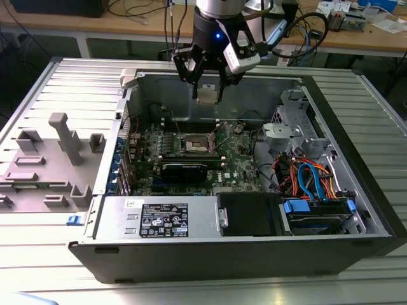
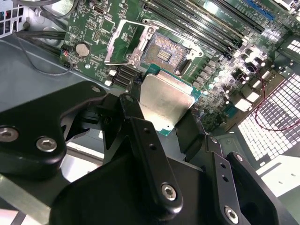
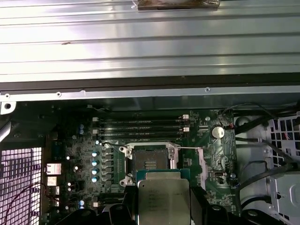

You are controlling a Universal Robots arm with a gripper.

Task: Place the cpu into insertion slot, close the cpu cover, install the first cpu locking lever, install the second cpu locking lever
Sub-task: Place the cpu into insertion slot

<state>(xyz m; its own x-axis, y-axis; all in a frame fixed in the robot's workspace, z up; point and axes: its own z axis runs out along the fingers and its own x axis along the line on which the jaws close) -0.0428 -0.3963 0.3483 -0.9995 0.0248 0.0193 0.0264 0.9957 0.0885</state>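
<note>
My gripper (image 1: 208,89) hangs above the open computer case, shut on the cpu (image 1: 208,96), a flat square chip with a dull silver top. In both wrist views the cpu (image 2: 168,93) (image 3: 163,199) sits between the black fingers (image 2: 136,117), above the board. The insertion slot (image 1: 196,145) (image 2: 164,51) (image 3: 149,164) lies open below, its dark centre bare. The cpu cover (image 2: 124,42), a silver frame plate, stands flipped up beside the slot. The locking levers lie released, out to the side of the slot.
The case's back wall (image 1: 254,86) runs close behind the gripper. Long black memory slots (image 3: 140,124) lie beside the socket, and a black card (image 1: 184,170) in front of it. A drive cage with blue cables (image 1: 311,184) sits at the exterior view's right, and a grey fixture (image 1: 57,159) outside at its left.
</note>
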